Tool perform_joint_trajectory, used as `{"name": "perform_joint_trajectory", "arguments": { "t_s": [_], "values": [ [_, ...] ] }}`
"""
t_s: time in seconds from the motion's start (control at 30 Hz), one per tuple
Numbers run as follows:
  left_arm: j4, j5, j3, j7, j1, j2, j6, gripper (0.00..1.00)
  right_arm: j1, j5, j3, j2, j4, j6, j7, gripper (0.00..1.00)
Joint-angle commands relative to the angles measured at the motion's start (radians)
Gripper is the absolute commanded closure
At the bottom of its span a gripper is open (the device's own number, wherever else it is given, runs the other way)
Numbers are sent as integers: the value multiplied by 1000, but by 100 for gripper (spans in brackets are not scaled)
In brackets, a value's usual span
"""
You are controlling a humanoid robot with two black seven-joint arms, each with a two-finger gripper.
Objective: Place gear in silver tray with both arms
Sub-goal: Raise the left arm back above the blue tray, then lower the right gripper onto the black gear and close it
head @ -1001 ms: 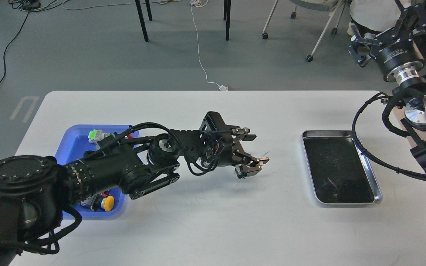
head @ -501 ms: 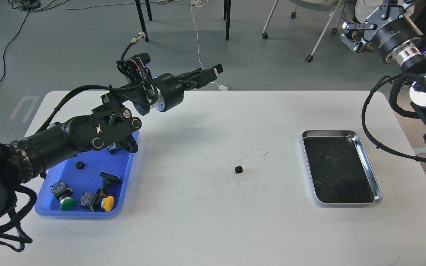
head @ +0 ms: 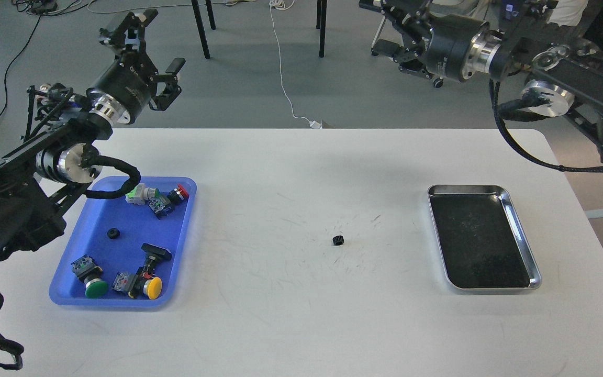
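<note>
Silver tray [head: 521,233] glossy metal; blue tray [head: 183,220] smooth plastic.

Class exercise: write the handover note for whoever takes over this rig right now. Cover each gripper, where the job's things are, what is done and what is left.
Left gripper: raised beyond the table's far left edge, fingers spread, empty.
Right gripper: high at far right, fingers spread, empty.
Gear: on the bare table centre, between the blue tray and the silver tray, touching neither. A second small black gear lies in the blue tray among push-buttons.
Done: one gear lies out on the table.
Left: pick up the centre gear and place it in the silver tray, which holds nothing.
</note>
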Motion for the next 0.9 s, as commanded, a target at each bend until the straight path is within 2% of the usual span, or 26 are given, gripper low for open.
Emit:
{"name": "perform_joint_trajectory", "arguments": {
  "t_s": [0.0, 0.17, 0.47, 0.57, 0.7, 0.87],
  "values": [
    [-1, -79, -90, 0, 60, 17, -46, 2, 69, -179, -127, 55, 28, -1, 1, 2],
    [-12, -84, -138, 0, 96, 17, -49, 2, 128, -421, -285, 170, 37, -1, 7, 2],
    [-18, -86, -147, -1, 101, 17, -51, 2, 173, -760, -532, 366, 23, -17, 206, 5],
    [-18, -84, -150, -1, 101, 17, -54, 2, 164, -832, -598, 400, 22, -44, 206, 6],
    [-17, -86, -150, -3, 103, 17, -54, 2, 142, -885, -709, 440, 0, -147, 206, 7],
    [-17, -84, -149, -4, 112, 17, -59, 2, 116, -886, -741, 451, -64, -167, 206, 7]
  ]
}}
